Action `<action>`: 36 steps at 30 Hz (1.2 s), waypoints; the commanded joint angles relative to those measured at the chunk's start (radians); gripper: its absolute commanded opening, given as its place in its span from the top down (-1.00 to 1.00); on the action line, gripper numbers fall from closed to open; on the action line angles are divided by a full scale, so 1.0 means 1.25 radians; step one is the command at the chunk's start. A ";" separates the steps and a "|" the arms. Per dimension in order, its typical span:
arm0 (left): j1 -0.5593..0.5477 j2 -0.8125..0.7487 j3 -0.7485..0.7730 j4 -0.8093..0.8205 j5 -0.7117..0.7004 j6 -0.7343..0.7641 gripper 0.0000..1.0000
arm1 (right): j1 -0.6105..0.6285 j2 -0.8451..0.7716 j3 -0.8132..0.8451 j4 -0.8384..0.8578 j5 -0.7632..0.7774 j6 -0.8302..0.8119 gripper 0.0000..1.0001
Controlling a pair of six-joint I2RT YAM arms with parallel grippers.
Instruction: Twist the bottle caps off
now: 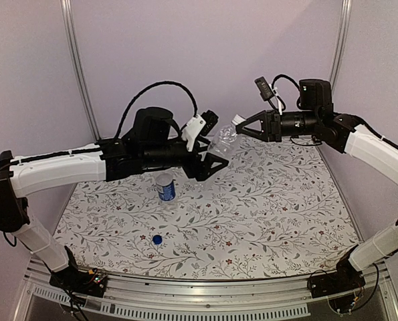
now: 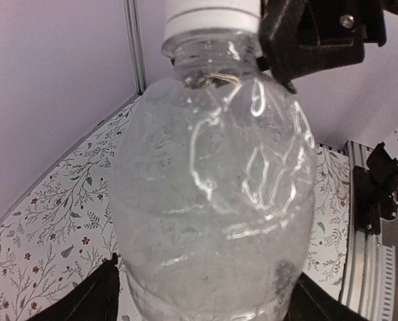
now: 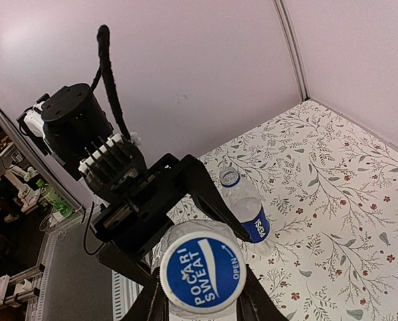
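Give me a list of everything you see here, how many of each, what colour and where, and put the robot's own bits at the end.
plain bottle: one, clear, no label, in the air between the two arms
white-and-blue cap: one, on the plain bottle's neck
labelled bottle: one, clear with a blue band, standing uncapped on the table
blue cap: one, solid blue, lying on the table, on the near side of the labelled bottle
table: one, white floral cover
left gripper: one, black, fingers on either side of the plain bottle's lower body
right gripper: one, black, fingers closed on the white-and-blue cap
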 commanded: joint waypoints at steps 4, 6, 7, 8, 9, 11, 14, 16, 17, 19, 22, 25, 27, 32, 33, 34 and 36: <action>-0.006 0.019 0.006 0.031 0.018 -0.003 -0.55 | 0.005 -0.024 -0.009 0.033 -0.018 0.013 0.86; -0.005 0.022 0.008 0.030 0.021 -0.003 -0.53 | 0.005 -0.024 -0.009 0.032 -0.017 0.016 0.86; -0.006 0.022 0.007 0.031 0.023 -0.003 -0.52 | 0.005 -0.025 -0.009 0.033 -0.017 0.016 0.86; -0.004 0.022 0.005 0.030 0.024 -0.003 -0.51 | 0.005 -0.027 -0.008 0.031 -0.017 0.015 0.87; -0.005 0.022 0.003 0.031 0.025 -0.003 -0.49 | 0.005 -0.028 -0.008 0.031 -0.015 0.015 0.86; -0.005 0.023 0.003 0.030 0.025 -0.003 -0.46 | 0.005 -0.030 -0.008 0.031 -0.014 0.014 0.86; -0.003 0.018 -0.002 0.030 0.026 -0.003 -0.40 | 0.005 -0.026 -0.006 0.031 -0.018 0.013 0.87; -0.003 0.015 -0.006 0.056 0.027 -0.003 -0.32 | 0.005 -0.024 -0.008 0.033 -0.018 0.014 0.87; -0.003 0.015 -0.005 0.059 0.029 -0.003 -0.26 | 0.005 -0.024 -0.009 0.034 -0.017 0.013 0.87; -0.003 0.013 -0.008 0.061 0.032 -0.003 -0.14 | 0.004 -0.023 -0.011 0.035 -0.017 0.015 0.85; -0.002 0.009 -0.017 0.073 0.042 -0.003 -0.02 | 0.006 -0.023 -0.016 0.035 -0.013 0.015 0.55; -0.002 0.004 -0.030 0.088 0.038 -0.027 0.06 | 0.005 -0.030 -0.020 0.042 -0.002 0.018 0.03; -0.002 -0.005 -0.053 0.116 0.037 -0.051 0.13 | 0.005 -0.032 -0.020 0.045 0.003 0.021 -0.30; -0.002 -0.029 -0.143 0.247 0.043 -0.111 0.18 | 0.005 -0.042 -0.022 0.071 0.033 0.039 -0.73; -0.002 -0.032 -0.164 0.276 0.043 -0.124 0.19 | 0.005 -0.042 -0.023 0.086 0.032 0.045 -0.76; -0.002 -0.035 -0.183 0.306 0.046 -0.136 0.19 | 0.007 -0.041 -0.024 0.101 0.032 0.054 -0.77; -0.003 -0.037 -0.213 0.355 0.047 -0.153 0.19 | 0.013 -0.038 -0.023 0.123 0.048 0.074 -0.78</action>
